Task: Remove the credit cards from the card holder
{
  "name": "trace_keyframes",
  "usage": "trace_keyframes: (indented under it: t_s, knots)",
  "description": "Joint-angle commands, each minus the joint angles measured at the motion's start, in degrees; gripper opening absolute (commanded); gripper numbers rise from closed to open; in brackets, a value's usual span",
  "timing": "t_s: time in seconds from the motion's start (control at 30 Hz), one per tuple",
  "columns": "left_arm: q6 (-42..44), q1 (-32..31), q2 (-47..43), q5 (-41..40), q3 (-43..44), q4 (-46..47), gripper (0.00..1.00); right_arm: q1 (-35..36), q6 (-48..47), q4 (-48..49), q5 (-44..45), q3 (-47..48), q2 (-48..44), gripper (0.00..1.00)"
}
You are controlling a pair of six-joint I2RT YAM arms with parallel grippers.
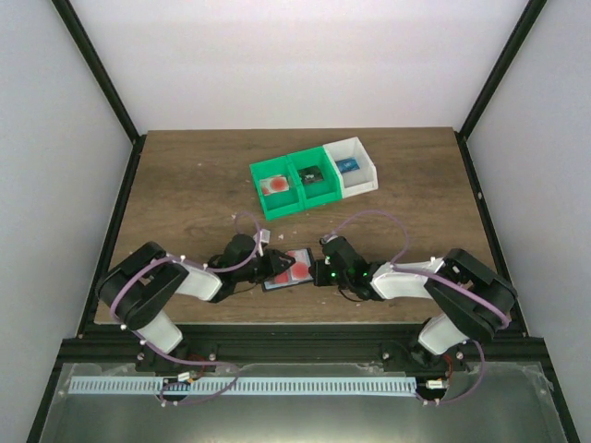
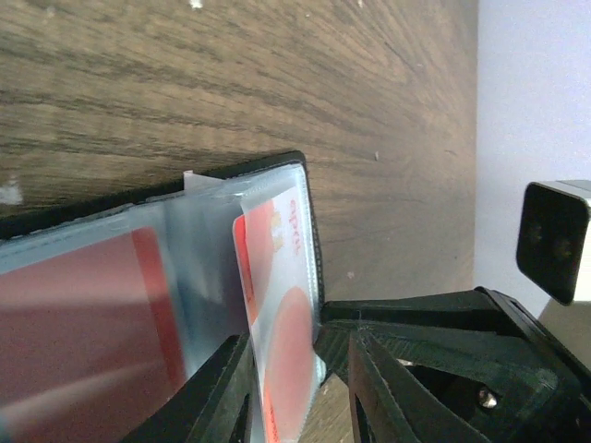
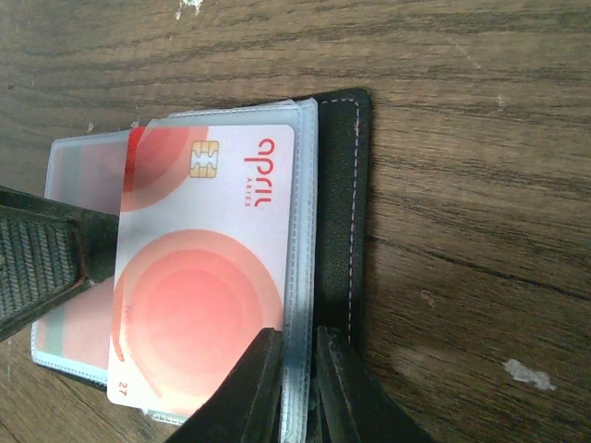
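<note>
From above, the card holder (image 1: 294, 270) lies open on the table (image 1: 185, 185), and both my claws meet at it. My left claw (image 1: 274, 266) is at its left end and my right claw (image 1: 320, 269) at its right end. Red shows on the holder's upturned face. Beyond the card holder, toward the far side of the table, stands a row of bins (image 1: 282, 210), two green and one white.

Through my left wrist, the card holder (image 2: 199, 240) fills the lower left, with its black rim against the wood. A red card (image 2: 83, 314) sits inside a clear sleeve. A white card (image 2: 282, 341) with a red circle stands tilted at the holder's end, between my left fingers (image 2: 217, 401). My left claw is narrow around that card, the fingers still apart. They do not pinch it.

Through my right wrist, the white card (image 3: 208, 258) lies face up on the holder's clear sleeve, its chip and red lettering plain to read. Its lower left corner pokes past the sleeve's edge. The padded finger of my left claw (image 3: 42, 263) meets the card's left edge. My right claw (image 3: 300, 346) is almost closed. It nips the near edge of the card holder (image 3: 337, 185), sleeve and black rim together, just beside the white card.
</note>
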Motion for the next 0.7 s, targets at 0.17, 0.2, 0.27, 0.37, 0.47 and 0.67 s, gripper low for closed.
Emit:
trace_keyframes:
  t_s: [0.17, 0.2, 0.27, 0.37, 0.47, 0.67]
  knots:
    - [-1.13, 0.15, 1.09, 1.71, -1.30, 7.80, 0.26, 0.12, 0.40, -0.66, -1.96, -1.17, 1.43, 0.12]
    - [-1.21, 0.07, 1.33, 1.75, -1.51, 8.37, 0.26, 0.13, 0.40, -0.22, -2.36, -1.24, 1.64, 0.08]
    - [-1.43, 0.11, 1.93, 1.83, -1.74, 8.54, 0.26, 0.10, 0.32, 0.55, -3.40, -1.26, 2.03, 0.05]
    - [-0.95, 0.09, 2.64, 1.44, -1.65, 7.46, 0.29, 0.17, 0.07, 2.26, -5.68, -1.26, 2.42, 0.03]
    - [0.50, 0.12, 2.12, 1.11, -1.65, 6.04, 0.31, 0.07, 0.36, 2.51, -6.68, -1.18, 1.78, 0.04]
    - [2.38, 0.11, 0.79, 1.05, -1.36, 4.27, 0.26, 0.09, 0.14, 1.58, -5.39, -0.61, 1.72, 0.03]
